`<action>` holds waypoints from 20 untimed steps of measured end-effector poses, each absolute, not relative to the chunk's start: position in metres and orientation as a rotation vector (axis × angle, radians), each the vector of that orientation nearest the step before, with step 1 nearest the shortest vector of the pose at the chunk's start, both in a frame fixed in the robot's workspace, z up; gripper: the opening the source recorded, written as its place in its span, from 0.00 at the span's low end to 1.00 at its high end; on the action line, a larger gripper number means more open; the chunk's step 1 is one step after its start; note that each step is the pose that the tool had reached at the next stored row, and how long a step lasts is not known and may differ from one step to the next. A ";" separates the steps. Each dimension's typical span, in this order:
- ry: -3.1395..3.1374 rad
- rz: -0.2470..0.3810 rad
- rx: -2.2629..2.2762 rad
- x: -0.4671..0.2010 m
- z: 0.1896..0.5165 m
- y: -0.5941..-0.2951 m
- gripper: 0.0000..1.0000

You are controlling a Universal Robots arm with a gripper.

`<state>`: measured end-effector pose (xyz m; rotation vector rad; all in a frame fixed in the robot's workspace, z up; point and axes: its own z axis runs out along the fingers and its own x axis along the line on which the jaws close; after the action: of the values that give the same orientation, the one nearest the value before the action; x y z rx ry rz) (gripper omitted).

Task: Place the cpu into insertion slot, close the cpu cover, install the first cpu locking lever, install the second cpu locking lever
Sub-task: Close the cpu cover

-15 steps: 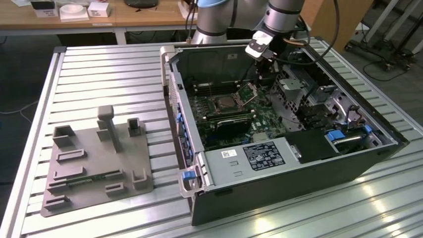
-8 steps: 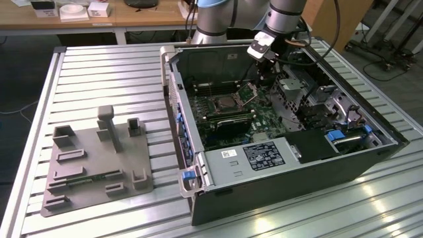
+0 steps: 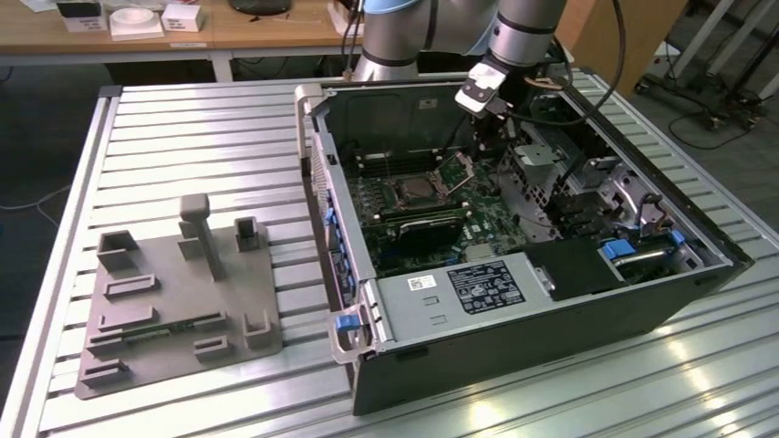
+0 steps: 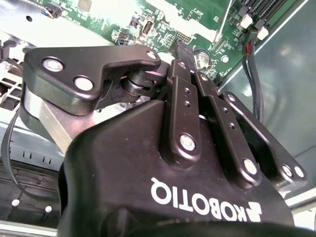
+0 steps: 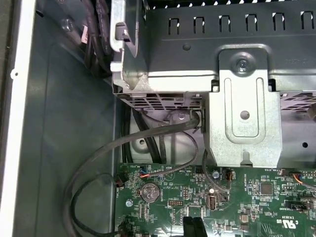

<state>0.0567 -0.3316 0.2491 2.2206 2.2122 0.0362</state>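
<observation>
slatted aluminium desk (image 3: 182,137) with glare up front, wooden desk (image 3: 232,36) behind holding small white boxes (image 3: 134,20), dark grey floor (image 3: 36,137), loose cables (image 3: 712,128) on the exterior view's right

One worktop (image 3: 195,137); one computer case (image 3: 548,347); one robot arm (image 3: 535,27); one grey fixture plate (image 3: 146,265); one insertion slot (image 3: 414,192); one coin-cell battery (image 5: 149,192); one labelled black box (image 3: 487,285).

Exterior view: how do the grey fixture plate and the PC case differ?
Colour: the fixture plate is light grey; the PC case is dark, with a green board inside.
Height: the plate lies low; the case is a tall-walled box, open on top.
Use: the gripper reaches into the case; the plate stands apart, at the exterior view's left.
Both rest on the slatted table.
</observation>
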 end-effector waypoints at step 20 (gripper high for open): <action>2.223 0.008 2.235 0.055 0.238 -0.335 0.10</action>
<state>0.0553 -0.3345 0.2380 2.2352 2.2229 0.0085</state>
